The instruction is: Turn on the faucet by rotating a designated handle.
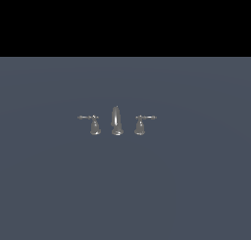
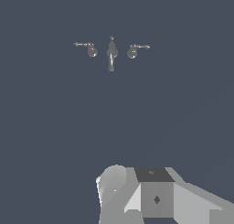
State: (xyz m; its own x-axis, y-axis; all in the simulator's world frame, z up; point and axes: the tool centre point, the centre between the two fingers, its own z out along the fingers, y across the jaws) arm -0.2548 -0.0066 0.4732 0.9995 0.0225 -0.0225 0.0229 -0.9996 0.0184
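Note:
The faucet [image 1: 116, 121] is a tiny shiny grey three-piece set on the dark grey floor. Its tall tapered spout stands in the middle. The handle [image 1: 141, 125], at the exterior view's right of the spout, has a flared cone base and a thin lever pointing to the exterior view's right. Its twin [image 1: 94, 125] has its lever pointing left. In the wrist view the handle [image 2: 133, 50] and spout [image 2: 111, 54] lie far off. White and grey blocky parts of my gripper [image 2: 146, 195] show at the picture's edge, well apart from the faucet. Its fingers cannot be made out.
The flat dark grey floor [image 1: 196, 185] spreads all around the faucet set. A black band fills the top of the exterior view. No arm shows in the exterior view.

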